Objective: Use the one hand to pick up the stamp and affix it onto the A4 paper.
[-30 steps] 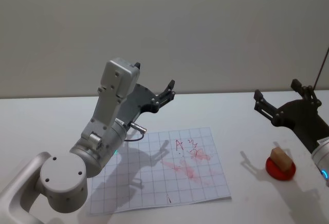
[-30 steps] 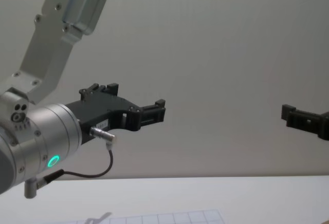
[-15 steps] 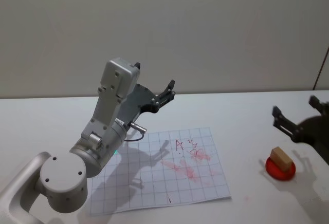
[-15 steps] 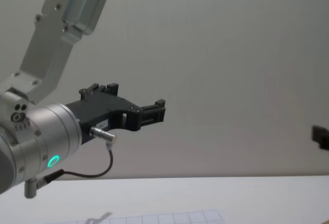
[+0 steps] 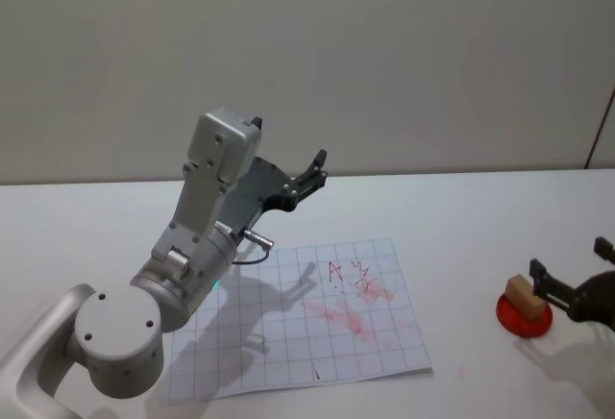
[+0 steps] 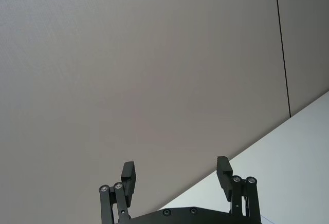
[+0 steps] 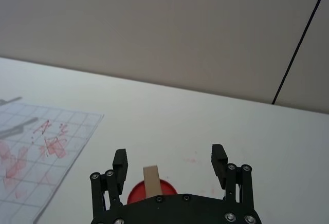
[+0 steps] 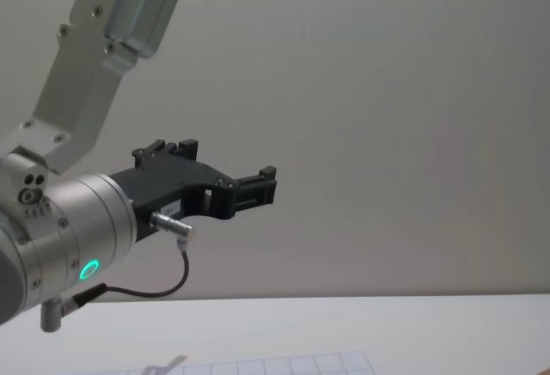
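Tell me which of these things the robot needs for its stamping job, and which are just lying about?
For the job: stamp, on a red pad; right gripper, open, close to it; A4 paper, gridded, with red marks.
Just there: left gripper, open, parked raised beyond the paper; white table.

A table (image 5: pixel 461 208) runs left to right with a wall (image 5: pixel 384 54) behind its far edge. The A4 paper (image 5: pixel 298 318) lies flat on it, around the middle and toward the near side. Well apart to the right sits a round pad (image 5: pixel 524 321), and the stamp (image 5: pixel 520 290) stands on it. The right gripper (image 5: pixel 567 258) hangs just right of the stamp, at the scene's right edge. Seen from its wrist, the stamp (image 7: pixel 151 175) lines up with the gap between the spread fingers (image 7: pixel 120 158) and touches neither. The left gripper (image 5: pixel 319 169) is held high over the paper's far left corner, jaws apart, pointing at the wall.
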